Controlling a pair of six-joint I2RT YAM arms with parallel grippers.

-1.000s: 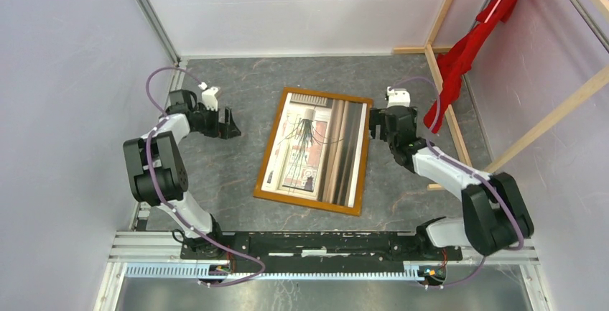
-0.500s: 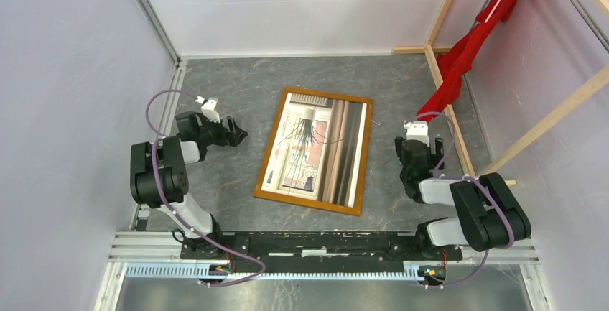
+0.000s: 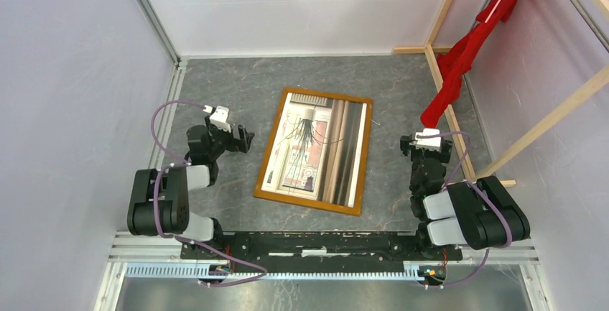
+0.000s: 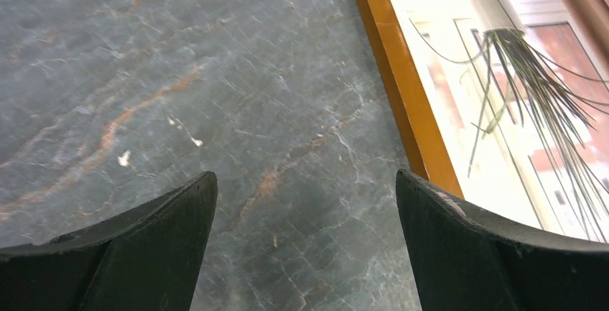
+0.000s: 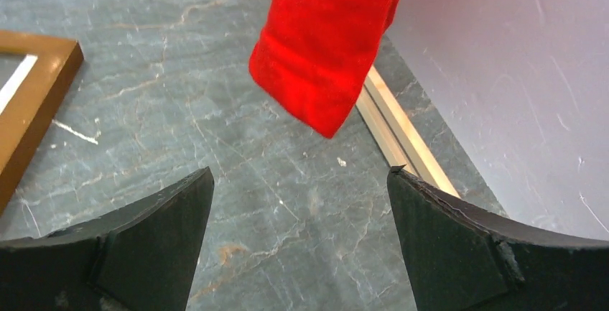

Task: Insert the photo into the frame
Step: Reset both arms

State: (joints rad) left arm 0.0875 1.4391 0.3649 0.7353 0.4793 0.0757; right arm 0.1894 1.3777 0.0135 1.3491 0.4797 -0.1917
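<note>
The photo [image 3: 319,149], a print of a spiky plant by a window, lies inside the frame [image 3: 270,146], a thin orange-brown rectangle flat on the grey marbled table. My left gripper [image 3: 243,138] stands open just left of the frame's left rail, touching nothing. The left wrist view shows that rail [image 4: 398,74] and the photo [image 4: 503,95] beside my open left gripper [image 4: 305,174]. My right gripper [image 3: 426,144] is open to the right of the frame, apart from it. In the right wrist view my right gripper [image 5: 300,171] is over bare table, with a frame corner [image 5: 36,88] at the left.
A red cloth [image 3: 459,59] hangs from pale wooden beams [image 3: 449,110] at the back right, and its end [image 5: 330,45] dangles just ahead of the right gripper. A pale floor strip [image 5: 391,128] runs along the right wall. White walls enclose the table.
The right arm has drawn back a little toward its base. The right gripper left the frame's right edge and moved nearer and rightward. The left gripper shifted slightly toward the frame. Both stayed open.
</note>
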